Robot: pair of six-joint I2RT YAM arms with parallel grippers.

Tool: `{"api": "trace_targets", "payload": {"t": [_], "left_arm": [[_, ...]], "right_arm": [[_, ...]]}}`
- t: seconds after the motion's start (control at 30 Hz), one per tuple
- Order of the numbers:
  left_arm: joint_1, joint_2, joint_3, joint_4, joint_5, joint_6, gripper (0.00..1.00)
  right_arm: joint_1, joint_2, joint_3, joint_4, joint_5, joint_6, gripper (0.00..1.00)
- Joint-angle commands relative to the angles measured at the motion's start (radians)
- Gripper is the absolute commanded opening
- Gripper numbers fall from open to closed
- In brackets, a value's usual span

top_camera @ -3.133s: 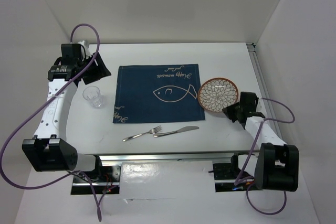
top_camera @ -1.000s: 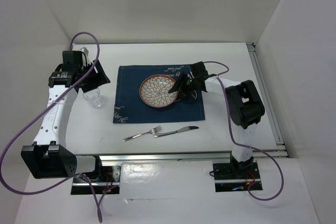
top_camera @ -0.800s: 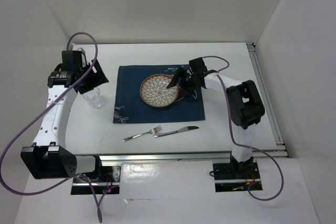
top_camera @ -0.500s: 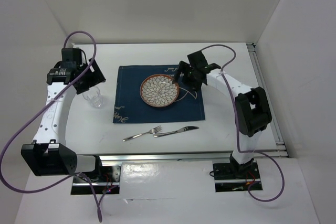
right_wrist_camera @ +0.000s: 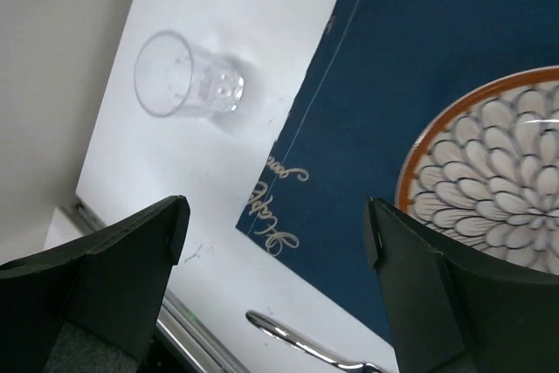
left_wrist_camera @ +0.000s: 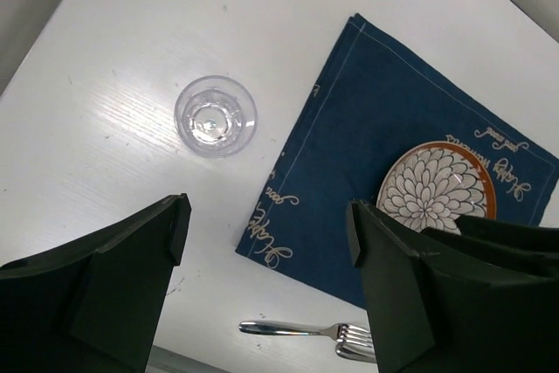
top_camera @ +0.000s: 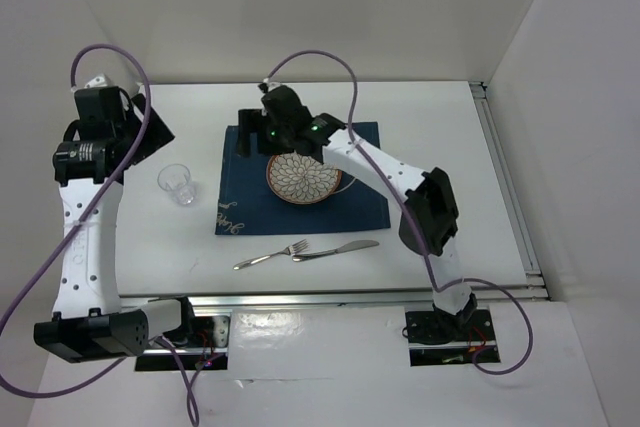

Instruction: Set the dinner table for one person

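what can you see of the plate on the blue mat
The plate is round and shallow, and looks ceramic. It is white inside with a dark petal pattern spreading from the centre, and has an orange-brown rim. It lies flat, right side up and empty, near the middle of the navy placemat. As far as the views show, only the cloth under it touches it.

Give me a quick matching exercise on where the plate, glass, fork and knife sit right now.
Things: 1 plate; 2 glass; 3 fork; 4 knife.
Places: A on the bare table, left of the placemat; B on the placemat; C on the table in front of the placemat, right one of the pair; D same strip, left one of the pair.
Pairs: 1-B; 2-A; 3-D; 4-C.
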Motion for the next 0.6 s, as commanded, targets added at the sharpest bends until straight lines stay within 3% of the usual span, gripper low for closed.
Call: {"api": "trace_targets", "payload": {"t": [0.0, 0.17, 0.57], "left_arm": [[0.016, 0.008, 0.004, -0.024, -0.06, 0.011, 0.9], [0.035, 0.017, 0.012, -0.024, -0.001, -0.023, 0.9], [0.035, -0.027, 0.115, -0.036, 0.135, -0.069, 0.9]], "right_arm": [[0.025, 0.054, 0.051, 0.01, -0.074, -0.036, 0.91], [0.063, 0.137, 0.117, 0.07, -0.132, -0.05, 0.87], [0.074, 0.485, 0.488, 0.275, -0.335, -0.007, 0.85]]}}
